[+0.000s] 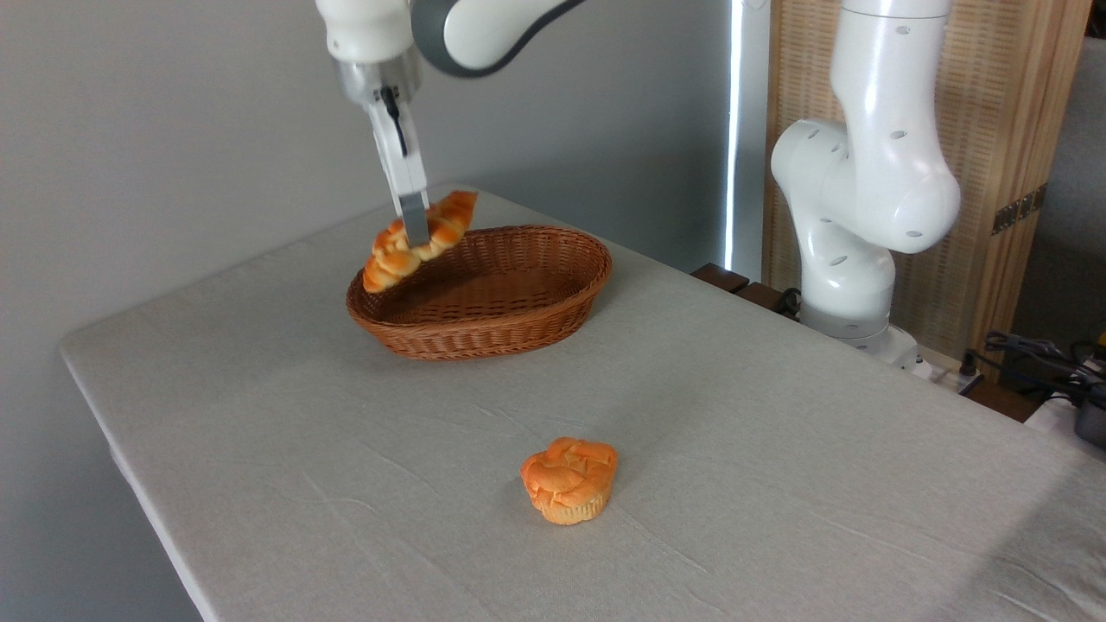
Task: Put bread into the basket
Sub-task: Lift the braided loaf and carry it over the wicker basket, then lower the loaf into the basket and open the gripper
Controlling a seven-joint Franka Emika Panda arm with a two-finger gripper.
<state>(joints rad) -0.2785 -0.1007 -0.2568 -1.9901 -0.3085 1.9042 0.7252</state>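
Observation:
The bread (393, 250), a long braided golden-orange loaf, hangs tilted in the air with its lower end down to the left. My gripper (416, 231) is shut on its middle, high above the table. The loaf shows over the far left rim of the basket (518, 302), an oval reddish-brown wicker basket with nothing inside it that I can see.
A round muffin-shaped orange bun (569, 479) sits on the grey tablecloth toward the front. The arm's white base (851, 259) stands at the table's right far side. The table's left edge (130, 466) runs close by.

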